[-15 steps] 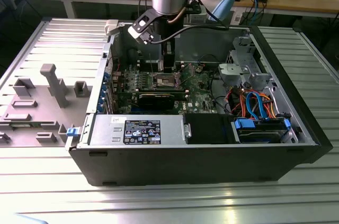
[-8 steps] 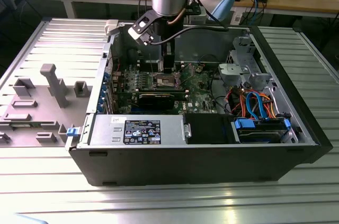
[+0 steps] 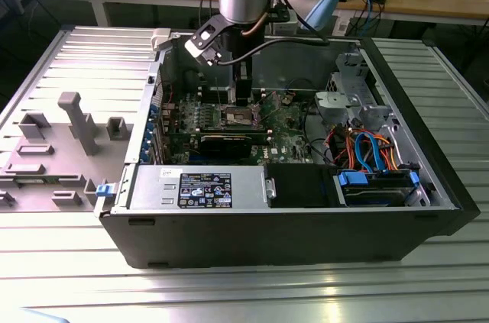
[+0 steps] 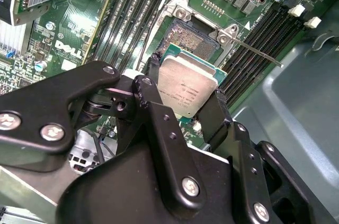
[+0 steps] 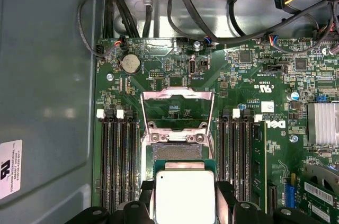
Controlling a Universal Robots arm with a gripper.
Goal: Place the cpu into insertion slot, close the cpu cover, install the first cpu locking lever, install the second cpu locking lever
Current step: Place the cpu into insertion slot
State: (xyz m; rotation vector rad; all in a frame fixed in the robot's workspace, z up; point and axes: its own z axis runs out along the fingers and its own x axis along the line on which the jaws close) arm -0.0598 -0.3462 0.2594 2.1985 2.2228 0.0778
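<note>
Silver cpu (image 4: 185, 85) flat, metal top upward

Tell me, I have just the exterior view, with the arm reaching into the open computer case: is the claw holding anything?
Observer: Yes. In the second wrist view the black claw is shut on the small square silver-topped cpu.
Operator: Is it seated in the socket?
Observer: Not yet; the dark square silver-rimmed insertion slot shows bare beyond it.
Operator: And the cover?
Observer: In the first wrist view the silver windowed cpu cover is swung open.
</note>
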